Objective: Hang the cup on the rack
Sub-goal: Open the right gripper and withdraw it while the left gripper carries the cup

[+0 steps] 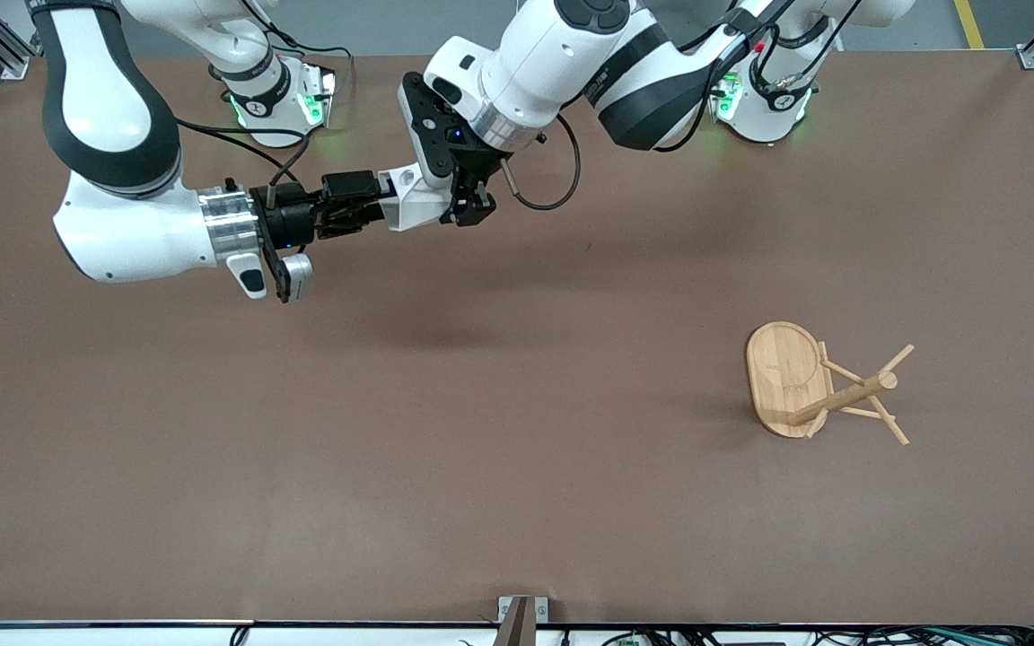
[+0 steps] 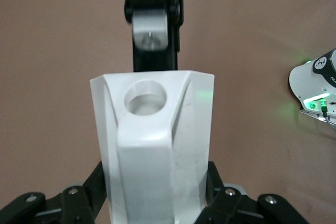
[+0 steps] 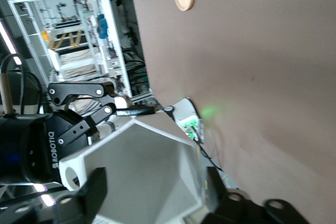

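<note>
The cup lies level in the air, its long axis running between the grippers. The left gripper clenches it; the right gripper is released around its rim. The rack lies tipped, post pointing away from the grippers.

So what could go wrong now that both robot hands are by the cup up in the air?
The cup hangs high over the table between the two hands. The right gripper looks open around its rim, so only the left gripper grips it; a weak hold could drop it. Also, the rack lies tipped on its side on the table, so its pegs can't hold a cup yet.
</note>
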You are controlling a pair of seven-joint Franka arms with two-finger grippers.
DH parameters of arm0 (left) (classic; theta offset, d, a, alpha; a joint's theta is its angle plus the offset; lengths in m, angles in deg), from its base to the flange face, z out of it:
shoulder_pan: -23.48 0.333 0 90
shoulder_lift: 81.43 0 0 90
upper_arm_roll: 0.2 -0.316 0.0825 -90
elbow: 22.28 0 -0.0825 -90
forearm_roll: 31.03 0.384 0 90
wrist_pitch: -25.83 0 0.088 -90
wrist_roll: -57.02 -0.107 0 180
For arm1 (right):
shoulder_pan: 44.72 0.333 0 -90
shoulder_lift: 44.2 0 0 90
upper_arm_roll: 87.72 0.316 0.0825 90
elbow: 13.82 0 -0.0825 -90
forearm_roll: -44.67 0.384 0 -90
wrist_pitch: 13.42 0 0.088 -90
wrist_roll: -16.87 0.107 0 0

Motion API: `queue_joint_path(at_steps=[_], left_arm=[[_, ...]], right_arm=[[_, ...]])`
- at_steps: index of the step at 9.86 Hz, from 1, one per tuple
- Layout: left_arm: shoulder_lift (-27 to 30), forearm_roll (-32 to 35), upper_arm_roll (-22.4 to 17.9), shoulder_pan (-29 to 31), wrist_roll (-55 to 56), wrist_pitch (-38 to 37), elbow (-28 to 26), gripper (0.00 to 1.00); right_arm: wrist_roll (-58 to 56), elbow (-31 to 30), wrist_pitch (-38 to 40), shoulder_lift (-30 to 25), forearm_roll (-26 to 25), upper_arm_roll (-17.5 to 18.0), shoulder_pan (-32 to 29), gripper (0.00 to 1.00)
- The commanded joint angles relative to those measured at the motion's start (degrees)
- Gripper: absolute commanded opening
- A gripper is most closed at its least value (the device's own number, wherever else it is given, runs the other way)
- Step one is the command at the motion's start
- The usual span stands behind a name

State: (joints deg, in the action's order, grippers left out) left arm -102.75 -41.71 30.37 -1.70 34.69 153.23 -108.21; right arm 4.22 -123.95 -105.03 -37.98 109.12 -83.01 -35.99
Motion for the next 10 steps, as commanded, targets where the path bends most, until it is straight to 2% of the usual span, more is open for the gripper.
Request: queue_joint_path(at_steps=[1,4,6,7,8,10], left_arm=[[-0.8,1.3,-0.2,0.1,3.2,-1.4,-0.9,0.0],[1.4,2.0,-0.7,4.1,12.5,-6.1,-1.0,0.0],[2.5,8.5,-0.7,7.1,28.4,-11.1,-0.9,0.0],[2.5,9.0,-0.7,8.9,35.2,-12.3,-0.8,0.0],[2.2,9.1,-0.7,11.9,38.1,-12.9,-0.9,0.0],[3.0,9.2,-1.0,16.3,41.7,-17.7,-2.3,0.0]], right_arm=[[5.6,3.0,1.1,-1.2,-7.5,0.0,-3.2,1.0],[13.1,10.2,1.2,-1.2,-28.6,0.0,-7.5,1.0],[14.8,12.2,0.2,-2.2,-46.9,-0.1,-9.4,1.0],[15.4,13.4,-0.8,-3.0,-56.1,-0.1,-10.0,1.0],[15.2,16.1,-0.8,-2.9,-61.6,0.0,-12.3,1.0],[14.6,20.3,0.6,-3.0,-62.7,0.0,-16.8,1.0]])
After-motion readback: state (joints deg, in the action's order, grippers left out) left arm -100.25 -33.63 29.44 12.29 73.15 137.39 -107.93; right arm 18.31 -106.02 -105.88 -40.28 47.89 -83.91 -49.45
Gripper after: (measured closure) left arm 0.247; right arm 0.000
